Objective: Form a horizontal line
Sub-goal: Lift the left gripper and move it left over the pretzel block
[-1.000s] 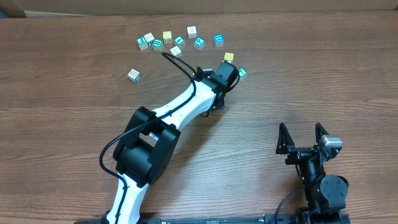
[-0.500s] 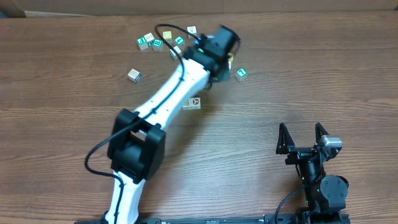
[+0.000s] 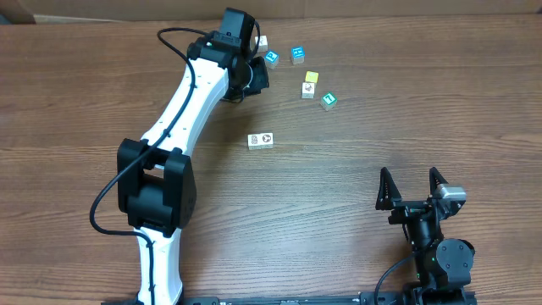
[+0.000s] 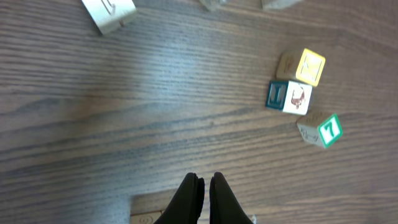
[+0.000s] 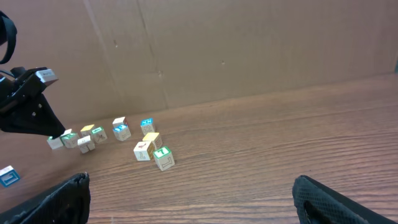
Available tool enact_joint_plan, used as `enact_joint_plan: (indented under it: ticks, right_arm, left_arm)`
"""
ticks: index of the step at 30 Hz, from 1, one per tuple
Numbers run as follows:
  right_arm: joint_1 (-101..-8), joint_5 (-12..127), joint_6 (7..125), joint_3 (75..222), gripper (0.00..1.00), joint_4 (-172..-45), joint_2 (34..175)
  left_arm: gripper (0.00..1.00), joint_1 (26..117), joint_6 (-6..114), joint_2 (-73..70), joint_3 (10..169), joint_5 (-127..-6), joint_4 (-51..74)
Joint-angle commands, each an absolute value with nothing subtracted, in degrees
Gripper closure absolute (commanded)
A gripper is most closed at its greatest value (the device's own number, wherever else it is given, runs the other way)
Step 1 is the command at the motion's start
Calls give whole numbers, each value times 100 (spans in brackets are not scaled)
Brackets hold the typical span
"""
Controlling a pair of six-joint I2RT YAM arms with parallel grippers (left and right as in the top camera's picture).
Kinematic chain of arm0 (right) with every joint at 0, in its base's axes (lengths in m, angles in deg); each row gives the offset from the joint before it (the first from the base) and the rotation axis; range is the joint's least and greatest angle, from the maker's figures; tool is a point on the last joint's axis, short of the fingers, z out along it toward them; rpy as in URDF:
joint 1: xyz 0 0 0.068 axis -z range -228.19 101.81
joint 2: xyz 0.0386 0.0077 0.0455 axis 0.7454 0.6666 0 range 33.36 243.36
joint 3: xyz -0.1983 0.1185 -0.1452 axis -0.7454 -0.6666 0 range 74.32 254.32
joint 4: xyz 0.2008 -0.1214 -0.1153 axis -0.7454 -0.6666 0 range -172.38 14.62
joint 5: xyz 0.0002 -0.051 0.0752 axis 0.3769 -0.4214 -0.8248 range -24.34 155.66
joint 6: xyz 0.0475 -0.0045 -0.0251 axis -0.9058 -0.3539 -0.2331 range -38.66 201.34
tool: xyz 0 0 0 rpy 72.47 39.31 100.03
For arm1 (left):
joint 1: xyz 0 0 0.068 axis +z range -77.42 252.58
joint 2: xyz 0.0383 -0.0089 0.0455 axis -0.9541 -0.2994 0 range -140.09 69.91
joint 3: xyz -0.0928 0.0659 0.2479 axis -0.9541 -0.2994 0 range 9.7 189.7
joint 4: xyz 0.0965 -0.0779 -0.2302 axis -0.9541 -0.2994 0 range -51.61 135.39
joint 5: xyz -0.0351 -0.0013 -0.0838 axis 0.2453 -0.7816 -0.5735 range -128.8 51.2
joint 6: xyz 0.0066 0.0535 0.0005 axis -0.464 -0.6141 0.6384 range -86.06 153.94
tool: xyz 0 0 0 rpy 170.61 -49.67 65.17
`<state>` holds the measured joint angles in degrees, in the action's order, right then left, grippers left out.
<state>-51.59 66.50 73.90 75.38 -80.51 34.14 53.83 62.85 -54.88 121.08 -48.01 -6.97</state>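
The horizontal line is a short row of two white-faced cubes (image 3: 261,140) side by side at the table's middle. Its pale edge (image 4: 146,210) shows under my fingers in the left wrist view. My left gripper (image 3: 256,76) hangs shut and empty over the far side of the table, above and apart from the row; its fingers (image 4: 204,182) are pressed together. A yellow cube (image 4: 309,66), a white cube with a red print (image 4: 297,98) and a green "7" cube (image 4: 328,129) lie to its right. My right gripper (image 3: 408,175) stands open and empty near the front edge.
Loose cubes lie at the back: a white one (image 3: 262,41), two teal ones (image 3: 271,58) (image 3: 297,54), the yellow (image 3: 311,77), white (image 3: 307,90) and green (image 3: 329,101). The left arm (image 3: 182,110) stretches across the left half, hiding what lies under it. A cardboard wall (image 5: 249,50) backs the table.
The left arm has swung up and to the left, from the yellow and green cubes toward the back cluster. The two-cube row at the middle is now uncovered. The right arm is still.
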Motion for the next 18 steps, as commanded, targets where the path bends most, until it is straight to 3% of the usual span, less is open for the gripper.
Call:
enact_joint_plan:
  ticks: [1,11,18]
  right_arm:
    - [-5133,6639,7436,7477,0,-8018,3353]
    - [-5133,6639,7436,7477,0,-8020,3353]
    - [-5133,6639,7433,7479,0,-8020,3353]
  left_arm:
    - [96,5337,6070,-5545,12221,-4709,-765]
    - [96,5257,6073,-5545,12193,-4462,-1040]
    - [96,5248,6101,-5545,12195,-3586,-1274]
